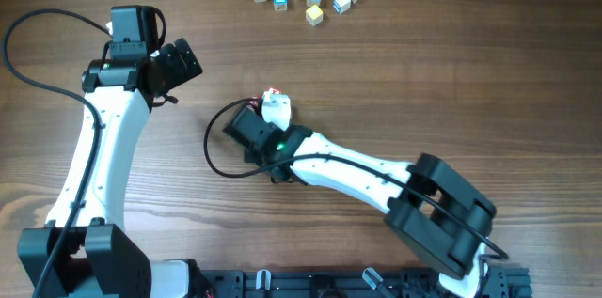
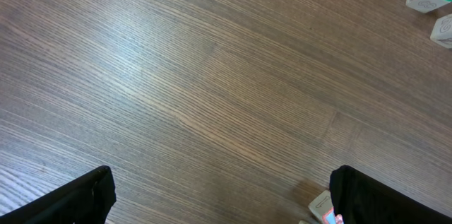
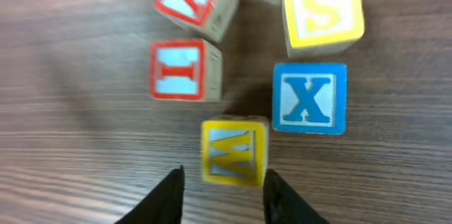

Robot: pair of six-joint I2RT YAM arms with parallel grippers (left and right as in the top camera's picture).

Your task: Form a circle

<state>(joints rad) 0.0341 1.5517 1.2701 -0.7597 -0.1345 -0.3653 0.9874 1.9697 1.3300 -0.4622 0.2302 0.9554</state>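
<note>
Right gripper point(image 3: 226, 174), jaws part-open and empty, straddles the yellow W cube point(image 3: 234, 152) of the circle point(image 3: 309, 98) at the middle of the table point(image 1: 395, 82); best nudged squarely, sparing neighbours.

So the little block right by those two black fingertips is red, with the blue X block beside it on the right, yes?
Not quite. The block by the black fingertips is yellow, not red. The blue X block does sit beside it on the right, as the right wrist view shows.
</note>
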